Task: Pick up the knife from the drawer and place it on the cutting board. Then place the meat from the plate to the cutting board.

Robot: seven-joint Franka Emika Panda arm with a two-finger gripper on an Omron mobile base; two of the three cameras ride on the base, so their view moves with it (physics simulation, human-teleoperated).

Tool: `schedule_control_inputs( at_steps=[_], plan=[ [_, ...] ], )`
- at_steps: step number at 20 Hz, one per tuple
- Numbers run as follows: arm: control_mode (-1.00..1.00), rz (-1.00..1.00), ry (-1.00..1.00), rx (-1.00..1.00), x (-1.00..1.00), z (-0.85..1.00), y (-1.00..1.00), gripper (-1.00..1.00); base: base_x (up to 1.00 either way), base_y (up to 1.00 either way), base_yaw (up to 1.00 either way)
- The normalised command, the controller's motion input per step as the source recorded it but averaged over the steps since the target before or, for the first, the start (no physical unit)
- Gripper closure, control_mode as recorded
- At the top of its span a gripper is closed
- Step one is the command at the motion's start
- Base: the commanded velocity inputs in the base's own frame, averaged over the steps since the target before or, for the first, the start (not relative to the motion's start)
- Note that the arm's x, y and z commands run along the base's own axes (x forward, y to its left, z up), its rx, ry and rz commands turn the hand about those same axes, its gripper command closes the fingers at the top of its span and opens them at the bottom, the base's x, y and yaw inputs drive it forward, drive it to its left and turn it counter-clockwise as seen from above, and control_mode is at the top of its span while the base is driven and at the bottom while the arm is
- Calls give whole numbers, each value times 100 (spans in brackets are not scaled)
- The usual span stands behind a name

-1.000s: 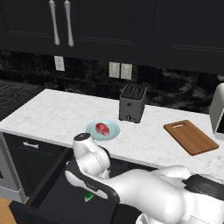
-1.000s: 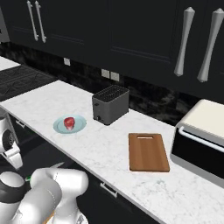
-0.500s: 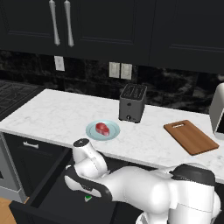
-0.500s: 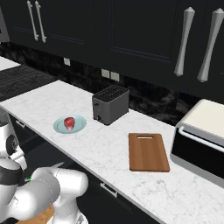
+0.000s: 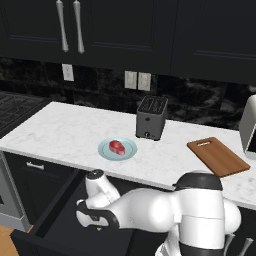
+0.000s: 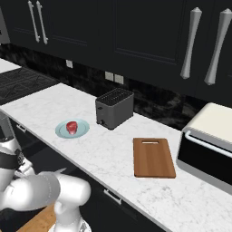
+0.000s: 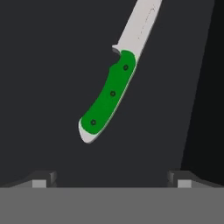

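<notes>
The knife (image 7: 109, 94) lies flat on the dark floor of the open drawer (image 5: 60, 215). Its green handle is nearer to me and its pale blade runs away to the upper right. My gripper (image 7: 111, 180) hangs over it, open, with both fingertips (image 7: 41, 179) short of the handle's butt end and nothing between them. In the left base view the hand is down inside the drawer, with a speck of the green knife (image 5: 98, 229) under it. The meat (image 5: 117, 146) rests on the plate (image 5: 106, 151) on the counter. The cutting board (image 5: 217, 156) lies bare to the right.
A dark grey toaster (image 5: 151, 117) stands behind the plate, near the wall. A white and black appliance (image 6: 213, 145) sits at the counter's right end, close beside the cutting board (image 6: 153, 157). The drawer's side wall shows as a darker strip (image 7: 205, 87) right of the knife.
The arm has bent lower into the drawer, bringing the hand down toward the knife. The jaws stayed open and the knife has not moved.
</notes>
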Motion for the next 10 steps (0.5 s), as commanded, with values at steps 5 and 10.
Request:
schedule_control_inputs(
  at_steps=[5, 10],
  plan=[
    [-100, 4, 8, -3, 0, -7, 0, -100, 0, 0, 0],
    [-100, 0, 0, -1, 19, -21, 0, -100, 0, 0, 0]
  ],
)
